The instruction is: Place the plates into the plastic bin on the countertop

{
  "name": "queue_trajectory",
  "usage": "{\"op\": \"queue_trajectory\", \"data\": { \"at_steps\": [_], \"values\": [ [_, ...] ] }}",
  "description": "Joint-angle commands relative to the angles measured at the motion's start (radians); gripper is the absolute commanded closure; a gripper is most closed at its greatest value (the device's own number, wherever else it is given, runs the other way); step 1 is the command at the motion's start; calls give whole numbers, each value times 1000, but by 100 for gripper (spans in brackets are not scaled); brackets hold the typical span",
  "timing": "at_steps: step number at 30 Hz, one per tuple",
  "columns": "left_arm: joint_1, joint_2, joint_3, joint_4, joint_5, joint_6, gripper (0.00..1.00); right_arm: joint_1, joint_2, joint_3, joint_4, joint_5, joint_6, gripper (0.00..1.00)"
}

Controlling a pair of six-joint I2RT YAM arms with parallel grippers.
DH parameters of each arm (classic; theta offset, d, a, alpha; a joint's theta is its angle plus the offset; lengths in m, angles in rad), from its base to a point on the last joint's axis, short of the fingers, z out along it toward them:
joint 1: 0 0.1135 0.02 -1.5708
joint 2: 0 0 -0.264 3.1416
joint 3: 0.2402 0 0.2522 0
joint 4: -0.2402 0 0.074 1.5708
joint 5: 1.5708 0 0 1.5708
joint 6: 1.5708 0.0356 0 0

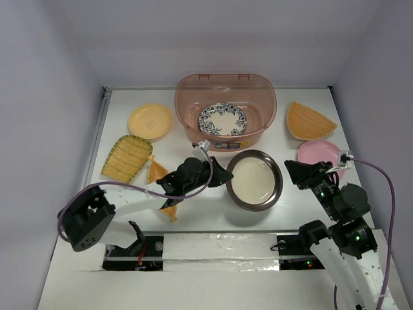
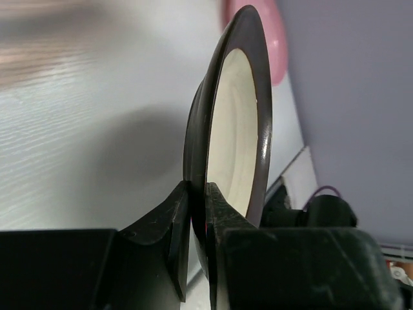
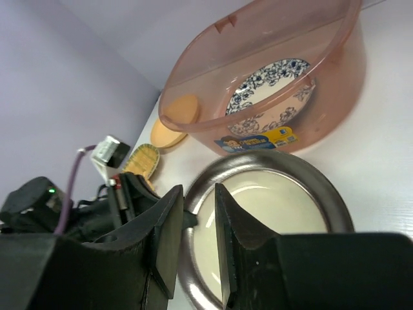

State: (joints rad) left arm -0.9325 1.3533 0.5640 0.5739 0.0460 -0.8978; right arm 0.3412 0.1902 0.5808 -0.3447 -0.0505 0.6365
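At the far left, a round yellow plate (image 1: 150,121) is lying on the flat white countertop (image 1: 258,223). Just in front of it, a yellow ribbed plate (image 1: 126,158) is sitting at a slant. Beside that, an orange leaf-shaped plate (image 1: 156,172) is showing partly from under the left arm (image 1: 129,194).

We are seeing that arm bending low from its base at the lower left and reaching rightward across the table. Its left gripper (image 1: 221,175) is meeting the left edge of a brown-rimmed cream plate (image 1: 254,181). In the left wrist view, the two black fingers (image 2: 169,226) are pinching the dark rim tightly between them. This plate is raised off the counter. It is being held just in front of the translucent reddish-brown plastic bin (image 1: 187,97), outside it. A blue-floral white plate (image 1: 222,119) is lying flat on the bin's floor.

Further right, the right arm (image 1: 352,203) is rising from its base at the lower right, folding at the elbow and pointing leftward. Its right gripper (image 3: 199,197) is hovering near the cream plate's right edge without touching it. Its fingers are standing a narrow gap apart, with nothing between them.

Behind this arm a round pink plate (image 1: 316,152) is lying partly hidden. Farther back, an orange fan-shaped plate (image 1: 308,121) is resting beside the bin's right end.
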Motion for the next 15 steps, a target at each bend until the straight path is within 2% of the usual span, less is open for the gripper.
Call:
{"op": "queue_trajectory", "data": {
  "at_steps": [1, 5, 11, 15],
  "values": [
    [29, -163, 68, 158, 69, -35, 100, 1, -50, 66, -57, 96, 12, 68],
    [98, -236, 161, 93, 104, -20, 100, 1, -126, 57, -82, 190, 37, 68],
    [256, -264, 289, 31, 106, 26, 100, 1, -149, 27, -96, 184, 45, 68],
    [363, -211, 405, 33, 106, 43, 100, 1, -138, 13, -80, 156, 31, 68]
  ]
}}
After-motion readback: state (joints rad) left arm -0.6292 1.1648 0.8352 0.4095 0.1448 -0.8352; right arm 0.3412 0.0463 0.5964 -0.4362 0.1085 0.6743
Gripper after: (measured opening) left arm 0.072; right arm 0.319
